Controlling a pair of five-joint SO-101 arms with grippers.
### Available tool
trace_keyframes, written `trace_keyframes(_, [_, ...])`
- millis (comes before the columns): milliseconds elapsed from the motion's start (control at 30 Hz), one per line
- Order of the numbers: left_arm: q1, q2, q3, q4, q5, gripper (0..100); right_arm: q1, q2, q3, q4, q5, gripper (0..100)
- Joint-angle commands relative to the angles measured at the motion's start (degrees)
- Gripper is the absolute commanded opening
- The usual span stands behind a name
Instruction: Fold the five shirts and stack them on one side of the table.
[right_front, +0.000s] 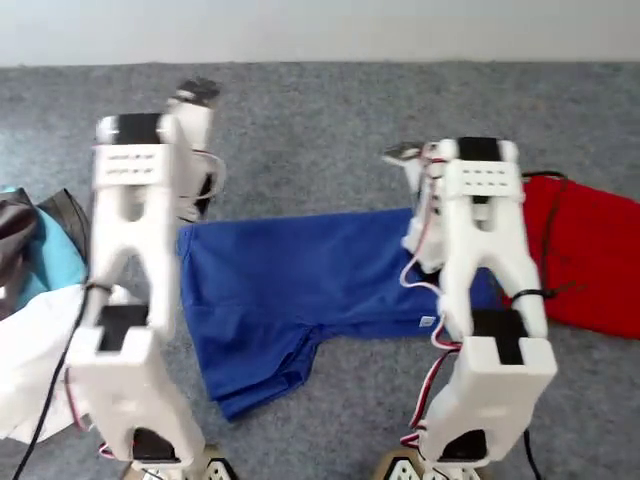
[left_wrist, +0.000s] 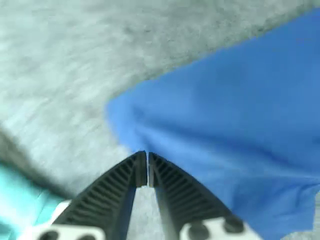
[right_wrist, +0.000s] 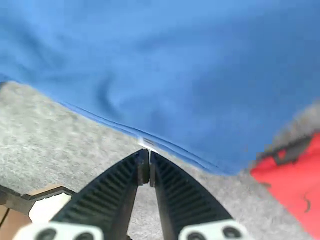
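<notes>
Cloth lies across the grey table (right_front: 330, 120) in three groups. In the high view a blue shirt (right_front: 290, 280) is spread over the centre, one sleeve trailing toward 7 o'clock. A red shirt (right_front: 590, 260) lies flat at 3 o'clock, its near edge just beside the blue one. At 9 o'clock sits a loose heap: a white shirt (right_front: 25, 350) nearest the arms, a teal shirt (right_front: 55, 260) above it and a brown garment (right_front: 15, 225) beyond that.

The left arm (right_front: 130, 250) stands between the heap and the blue shirt. In its wrist view the left gripper (left_wrist: 142, 162) has its ribbed jaws pressed together, tips at a corner of the blue shirt (left_wrist: 240, 130). Whether any fabric sits between them cannot be told. A strip of the teal shirt (left_wrist: 20, 210) shows beside it.

The right arm (right_front: 485, 240) stands over the blue shirt's 3 o'clock end. The right gripper (right_wrist: 145, 160) is likewise closed to a narrow seam, tips meeting at the hem of the blue shirt (right_wrist: 175, 65), right at a small white tag (right_wrist: 147, 142). Again a pinch of cloth cannot be confirmed. The red shirt (right_wrist: 292, 185) lies near that hem, a band of bare table between the two.
</notes>
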Motion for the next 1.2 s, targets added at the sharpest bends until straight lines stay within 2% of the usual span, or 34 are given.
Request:
trace_keyframes(0, [-7.8, -12.4, 4.4, 1.1, 0.9, 2, -6.0, -3.5, -0.4, 1.6, -0.5, 0.9])
trace_keyframes(167, [-20.4, -22.9, 12.3, 1.1, 0.2, 2, -16.1, -3.7, -0.4, 1.6, -1.5, 0.9])
trace_keyframes(333, [-29.5, -30.2, 17.0, 1.1, -2.6, 2, -27.8, -3.3, -0.4, -1.1, -5.2, 0.9])
trace_keyframes(467, [-35.4, -33.8, 18.9, 1.1, -3.5, 2, -36.3, -2.9, -0.2, -5.2, -6.8, 0.9])
trace_keyframes(600, [-38.3, -35.9, 21.6, 1.1, -4.0, 2, -41.4, 0.7, -0.4, -7.3, -7.6, 0.9])
trace_keyframes(833, [-38.3, -40.4, 25.6, 1.1, -4.0, 2, -46.6, 7.0, -0.4, -7.4, -7.6, 0.9])
trace_keyframes(1167, [-38.3, -41.7, 25.6, 1.1, -4.0, 2, -42.2, 13.5, 3.4, 1.2, -7.1, 0.9])
